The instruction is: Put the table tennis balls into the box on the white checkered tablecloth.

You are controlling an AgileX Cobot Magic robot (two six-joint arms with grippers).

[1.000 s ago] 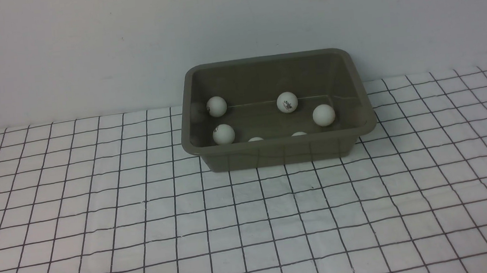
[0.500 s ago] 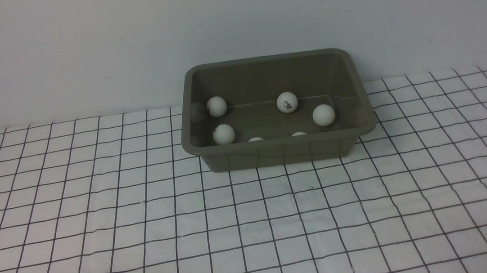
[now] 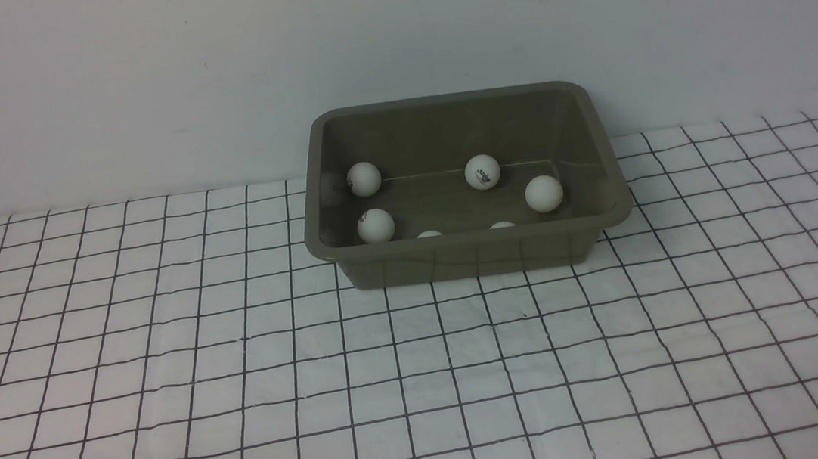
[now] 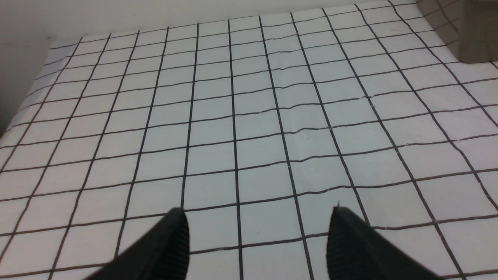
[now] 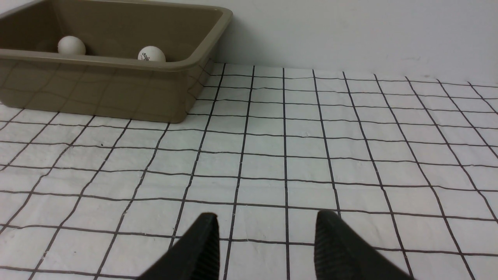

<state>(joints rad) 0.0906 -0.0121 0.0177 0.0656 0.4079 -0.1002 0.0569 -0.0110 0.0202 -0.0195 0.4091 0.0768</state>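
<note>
The olive-grey box stands on the white checkered tablecloth toward the far wall, and all six table tennis balls lie inside it; one ball sits in the box's far left corner, a second just nearer than it along the left wall, a logo-printed ball against the far wall near the middle, a fourth toward the right wall, and two more show only as white caps above the box's near rim.

Neither arm enters the front view; in the left wrist view the left gripper hangs over bare cloth with its two black fingers set apart and nothing between them, and only a corner of the box shows, well apart from the fingertips.

In the right wrist view the right gripper likewise hovers above empty cloth, its dark fingers with a clear gap between them and holding nothing; the box stands well beyond the fingertips, with two balls visible over its rim.
</note>
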